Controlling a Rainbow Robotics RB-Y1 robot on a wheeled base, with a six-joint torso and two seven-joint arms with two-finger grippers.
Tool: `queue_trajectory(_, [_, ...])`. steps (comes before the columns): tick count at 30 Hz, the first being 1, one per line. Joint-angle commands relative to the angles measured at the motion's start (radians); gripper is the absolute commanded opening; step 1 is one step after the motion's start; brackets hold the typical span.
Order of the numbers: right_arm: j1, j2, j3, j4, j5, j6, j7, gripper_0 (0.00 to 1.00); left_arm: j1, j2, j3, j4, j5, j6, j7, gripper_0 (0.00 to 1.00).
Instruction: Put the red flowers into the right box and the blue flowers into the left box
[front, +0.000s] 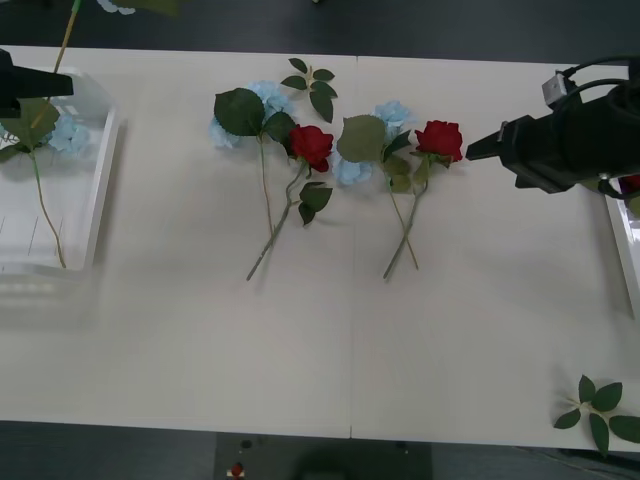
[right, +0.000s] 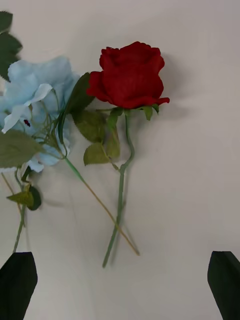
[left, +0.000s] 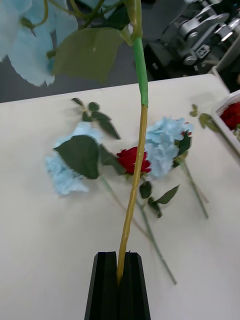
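Two red flowers lie on the table, one mid-table and one further right. My right gripper hovers open just right of that second rose, its black fingers apart, nothing between them. A blue flower lies by the first rose and another by the second. My left gripper, over the left box, is shut on a blue flower's stem with its head raised. One blue flower lies in that box. The right box holds a red bloom.
A loose green leaf sprig lies behind the flowers. Another sprig sits near the table's front right corner. Bare tabletop stretches in front of the flowers.
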Motion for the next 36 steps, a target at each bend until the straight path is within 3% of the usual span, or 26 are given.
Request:
queue_trajectory(1, [-0.077, 0.102, 0.012, 0.038, 0.169, 0.057, -0.131, 1.00, -0.005, 0.081, 0.000, 0.051, -0.096, -0.005, -0.072, 0.00])
queue_trajectory(8, [-0.090, 0.299, 0.012, 0.077, 0.545, 0.186, -0.219, 1.00, -0.003, 0.138, 0.000, 0.112, -0.306, -0.016, -0.073, 0.00])
queue_trajectory(16, [-0.123, 0.475, 0.012, 0.205, 0.787, 0.233, -0.262, 1.00, -0.003, 0.139, 0.000, 0.195, -0.393, -0.011, -0.093, 0.00])
queue_trajectory(26, [-0.152, 0.569, 0.012, 0.331, 0.902, 0.192, -0.280, 1.00, -0.003, 0.126, 0.000, 0.365, -0.399, -0.013, -0.184, 0.00])
queue_trajectory(36, [-0.152, 0.639, 0.012, 0.466, 0.979, 0.083, -0.268, 1.00, -0.003, 0.003, -0.002, 0.565, -0.405, -0.036, -0.284, 0.00])
